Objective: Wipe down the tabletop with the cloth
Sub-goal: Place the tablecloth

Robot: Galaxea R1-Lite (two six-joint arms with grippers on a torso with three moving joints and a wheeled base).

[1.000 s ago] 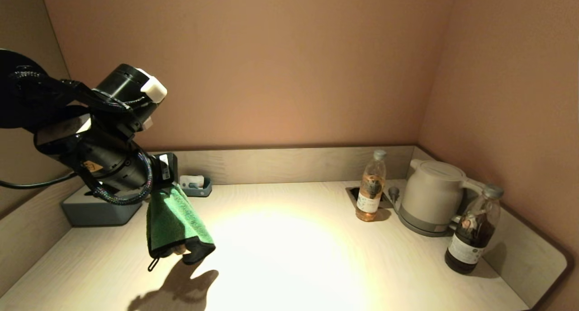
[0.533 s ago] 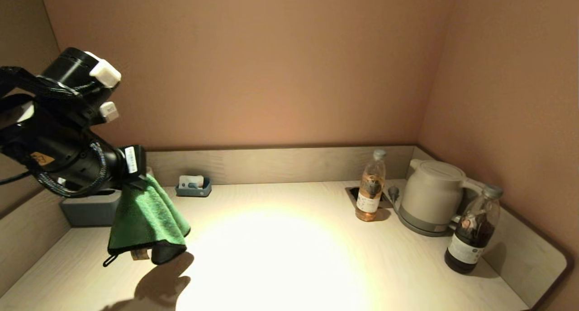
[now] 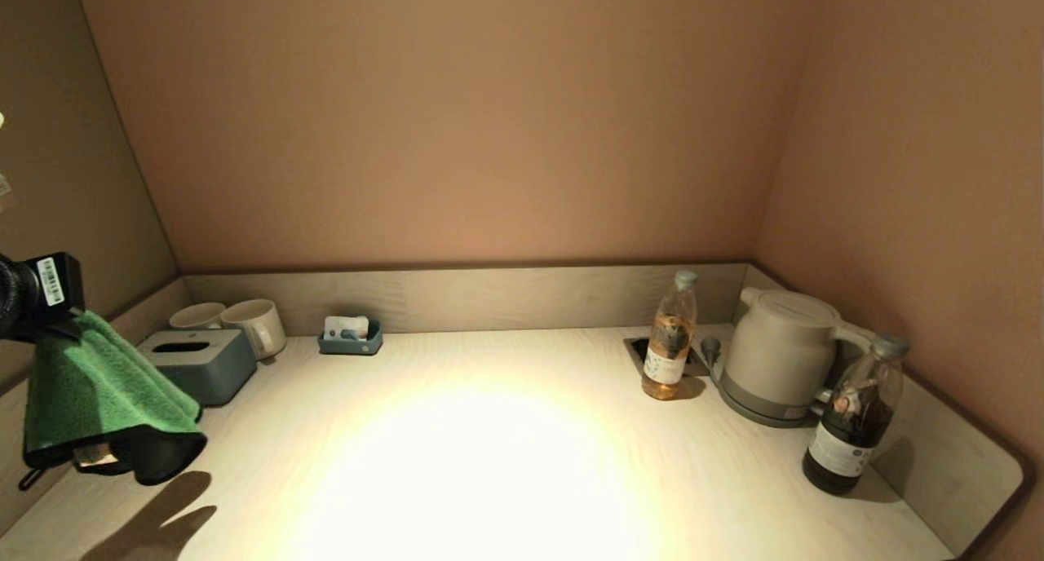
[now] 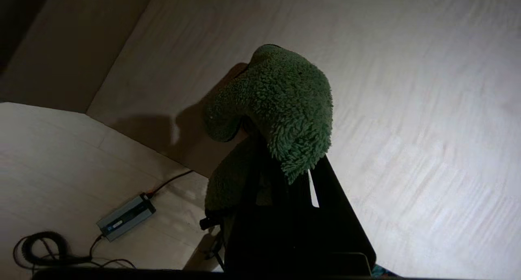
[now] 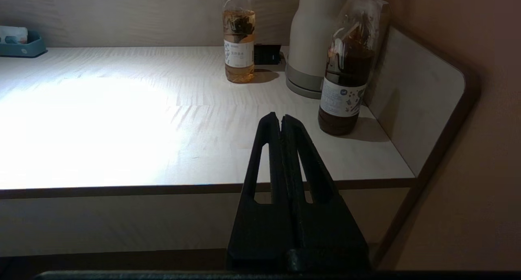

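The green cloth (image 3: 98,398) with black edging hangs from my left gripper (image 3: 61,324) at the far left, above the left edge of the pale wood-grain tabletop (image 3: 506,463). It casts a shadow on the surface below and does not touch it. In the left wrist view the cloth (image 4: 281,105) drapes over my left gripper (image 4: 285,158), whose fingers are shut on it, above the tabletop (image 4: 407,109). My right gripper (image 5: 281,119) is shut and empty, parked just off the front edge of the tabletop (image 5: 122,121), out of the head view.
A grey-blue tissue box (image 3: 200,365) and two mugs (image 3: 257,324) stand back left, a small blue tray (image 3: 351,337) by the rim. A pale tea bottle (image 3: 669,337), kettle (image 3: 775,353) and dark bottle (image 3: 852,414) stand right, beside the socket cutout (image 3: 640,349).
My left arm has swung left and away from the table's middle, carrying the cloth with it. It now hangs at the far left edge, uncovering the tissue box and mugs.
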